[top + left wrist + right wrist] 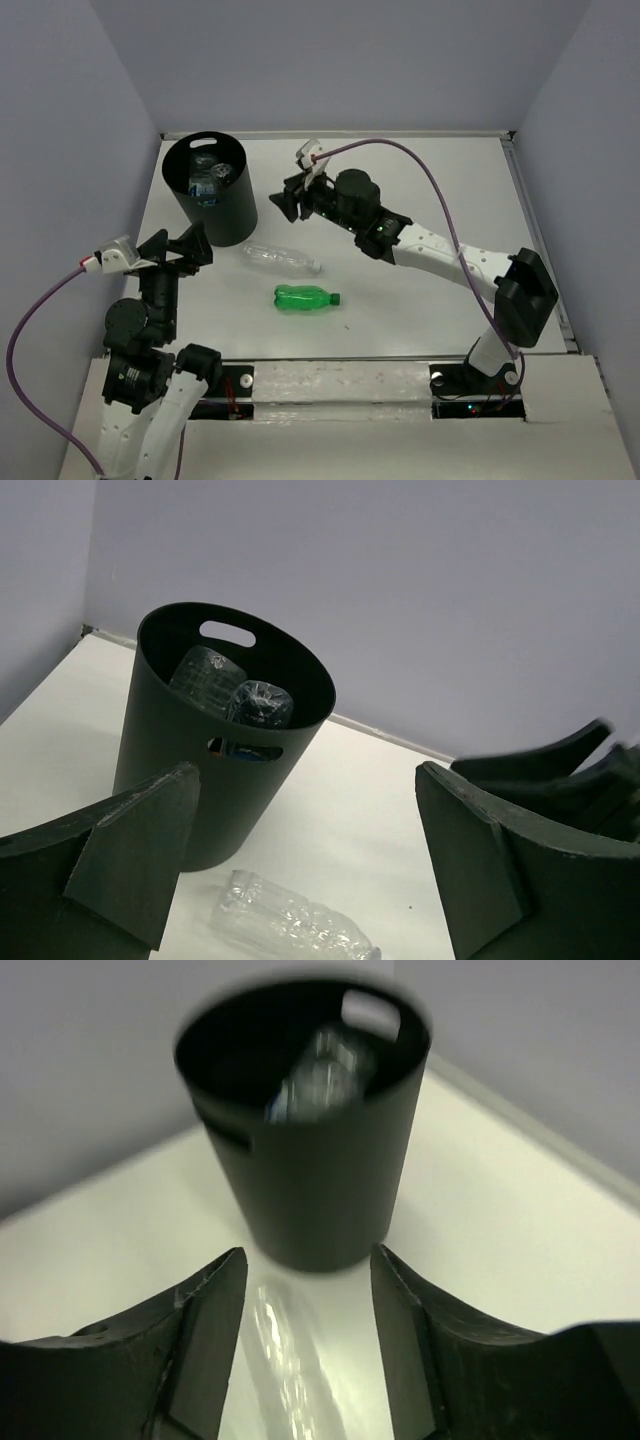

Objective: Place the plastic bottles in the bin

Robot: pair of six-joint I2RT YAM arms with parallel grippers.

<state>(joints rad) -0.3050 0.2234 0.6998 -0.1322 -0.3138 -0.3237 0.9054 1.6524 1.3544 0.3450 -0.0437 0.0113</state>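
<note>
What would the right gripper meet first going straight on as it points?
Probably the side wall of the bin, dead ahead of the right gripper; the clear bottle lies lower, likely beneath that line.

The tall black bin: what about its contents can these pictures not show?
- Bottle count inside the tall black cylindrical plastic bin: its wall hides the lower part, in the top and left wrist views.
- Right wrist view: contents blurred.
- Clear plastic bottle: cut by the bottom edge, left wrist view.

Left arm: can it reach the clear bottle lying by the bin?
Probably yes. The left gripper is open but points nearly level, toward the bin; the clear bottle lies lower and nearer, with bare table around it.
</note>
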